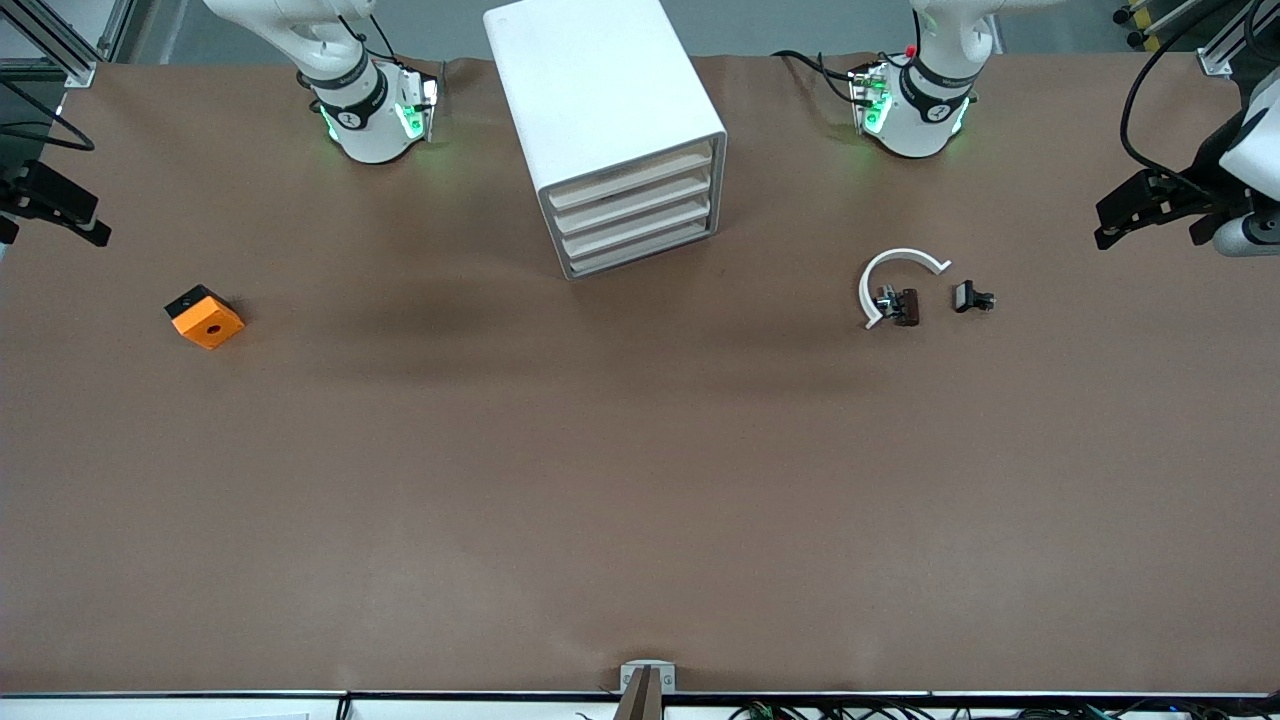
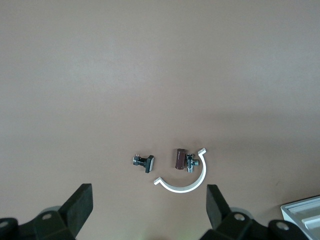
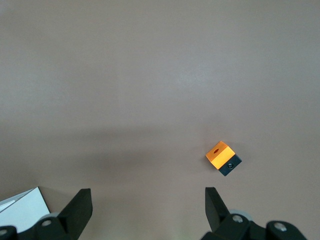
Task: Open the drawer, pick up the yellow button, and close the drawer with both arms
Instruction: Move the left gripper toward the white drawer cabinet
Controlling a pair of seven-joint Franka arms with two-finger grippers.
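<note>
The white cabinet [image 1: 600,90] stands at the middle of the table, near the robots' bases. Its four drawers are all shut; the drawer [image 1: 632,174] is the highest one, showing only its pale beige front edge. The button is not in view. My left gripper [image 1: 1108,226] hangs open and empty over the left arm's end of the table; in the left wrist view [image 2: 148,201] its jaws stand wide apart. My right gripper [image 1: 88,226] hangs open and empty over the right arm's end; in the right wrist view [image 3: 147,202] its jaws are wide apart too.
An orange block with a round hole [image 1: 205,317] lies toward the right arm's end, also in the right wrist view [image 3: 223,157]. Two small black clips [image 1: 903,305] [image 1: 971,297] and a white curved band [image 1: 893,270] lie toward the left arm's end.
</note>
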